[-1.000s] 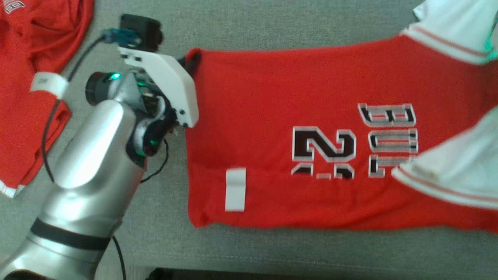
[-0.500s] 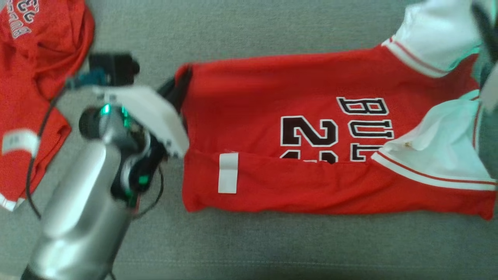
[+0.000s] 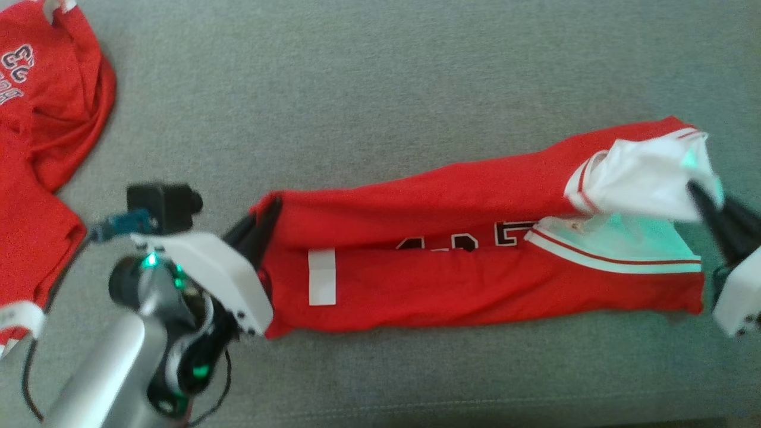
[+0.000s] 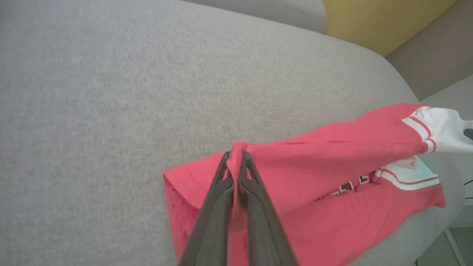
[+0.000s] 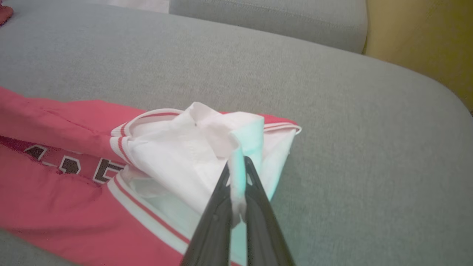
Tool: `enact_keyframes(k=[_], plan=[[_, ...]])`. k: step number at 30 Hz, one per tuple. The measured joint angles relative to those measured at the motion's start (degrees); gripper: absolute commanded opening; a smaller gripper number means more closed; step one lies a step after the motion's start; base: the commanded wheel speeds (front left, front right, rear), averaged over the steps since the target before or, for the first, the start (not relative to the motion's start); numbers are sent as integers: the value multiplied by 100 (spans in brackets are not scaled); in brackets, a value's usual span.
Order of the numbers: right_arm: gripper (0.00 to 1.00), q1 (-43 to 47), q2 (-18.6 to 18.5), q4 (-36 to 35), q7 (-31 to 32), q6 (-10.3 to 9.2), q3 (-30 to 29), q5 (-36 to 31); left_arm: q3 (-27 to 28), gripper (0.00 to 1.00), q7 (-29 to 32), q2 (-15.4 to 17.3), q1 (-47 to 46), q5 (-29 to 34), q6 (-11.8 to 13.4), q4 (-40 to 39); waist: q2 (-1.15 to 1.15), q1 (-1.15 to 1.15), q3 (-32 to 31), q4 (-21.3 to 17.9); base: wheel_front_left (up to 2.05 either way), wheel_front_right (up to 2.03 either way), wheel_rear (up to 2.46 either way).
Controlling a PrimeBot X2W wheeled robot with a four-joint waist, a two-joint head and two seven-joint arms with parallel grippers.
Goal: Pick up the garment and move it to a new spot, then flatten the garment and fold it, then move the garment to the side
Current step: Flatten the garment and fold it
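The garment (image 3: 452,279) is a red jersey with white sleeves and black lettering, lying across the grey cushion and folded lengthwise into a narrow band. My left gripper (image 3: 270,208) is shut on its red hem corner at the left end; in the left wrist view the fingertips (image 4: 236,157) pinch a raised peak of red cloth (image 4: 332,155). My right gripper (image 3: 698,193) is shut on the white sleeve (image 3: 642,175) at the right end. In the right wrist view the fingers (image 5: 236,173) clamp a fold of white fabric (image 5: 177,147).
Another red garment (image 3: 35,148) with lettering lies crumpled at the far left of the grey cushion (image 3: 368,89). A yellow wall (image 5: 421,33) and a second cushion (image 5: 269,18) lie beyond. The cushion's front edge runs just below the jersey.
Both grippers have carried the far edge of the jersey toward the near edge, folding it over so the number and lettering are mostly hidden. The head camera has shifted too.
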Motion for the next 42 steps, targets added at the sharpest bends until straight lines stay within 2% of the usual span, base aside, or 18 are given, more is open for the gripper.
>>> enact_keyframes(k=[2,3,4,5,6,9,11,14,15,16,17,19,21,26,31,37,41,42], plan=[[0,126,188,0,75,0,-4,-94,-3,0,-36,5,201,-20,23,2,0,0,-48,-45,0,0,0],[28,180,225,7,131,0,42,-158,-7,15,-80,11,311,-21,56,3,0,0,-70,-69,0,0,0],[100,214,229,19,196,0,107,-225,-13,44,-105,31,419,-14,71,10,0,0,-91,-93,0,0,0],[100,245,229,33,252,0,145,-281,-40,91,-119,57,516,13,99,31,0,0,-117,-110,0,0,0],[100,282,229,36,283,0,178,-310,-86,100,-118,102,614,54,97,54,0,0,-142,-126,0,0,0],[100,290,283,57,550,0,212,-259,-225,100,-138,290,886,271,111,183,0,0,-217,-158,0,0,0],[100,291,408,51,762,0,56,-67,-180,100,-323,324,1047,382,299,216,0,0,-275,-168,0,0,0],[100,255,722,101,969,0,-564,13,212,100,-1326,152,1151,702,699,152,0,0,-332,-178,0,0,0],[100,225,804,175,1066,0,-709,10,271,100,-1658,115,1141,876,759,111,0,0,-334,-176,0,0,0],[100,170,884,270,1187,0,-792,7,349,100,-1984,12,1140,968,820,82,0,0,-325,-168,0,0,0],[100,24,1058,498,1445,0,-869,-10,352,100,-2619,-226,1131,1120,880,98,0,0,-293,-141,0,0,0],[100,-153,1195,711,1660,0,-857,-108,298,100,-3108,-424,1111,1307,857,275,0,0,-254,-97,0,0,0],[100,-249,1272,864,1748,0,-853,-105,289,100,-3251,-536,1100,1341,853,379,0,0,-248,-64,0,0,0],[100,-552,1588,1642,1954,0,-753,-307,314,100,-3430,-1110,1118,1770,693,587,0,0,-344,97,0,0,0],[100,-567,1667,2132,2018,0,-788,-504,575,100,-3431,-1603,1219,2357,339,412,0,0,-348,339,0,0,0],[100,-811,1766,2524,2016,-1,-924,-546,883,100,-3431,-1782,1520,2666,-54,420,0,0,-373,591,0,0,0],[100,-895,1780,2703,2008,-3,-914,-426,904,100,-3431,-1812,1556,2749,-213,434,0,0,-405,680,0,0,0],[15,-905,1780,2725,1975,-3,-900,-390,902,100,-3431,-1813,1565,2781,-243,454,0,0,-416,696,0,0,0]])
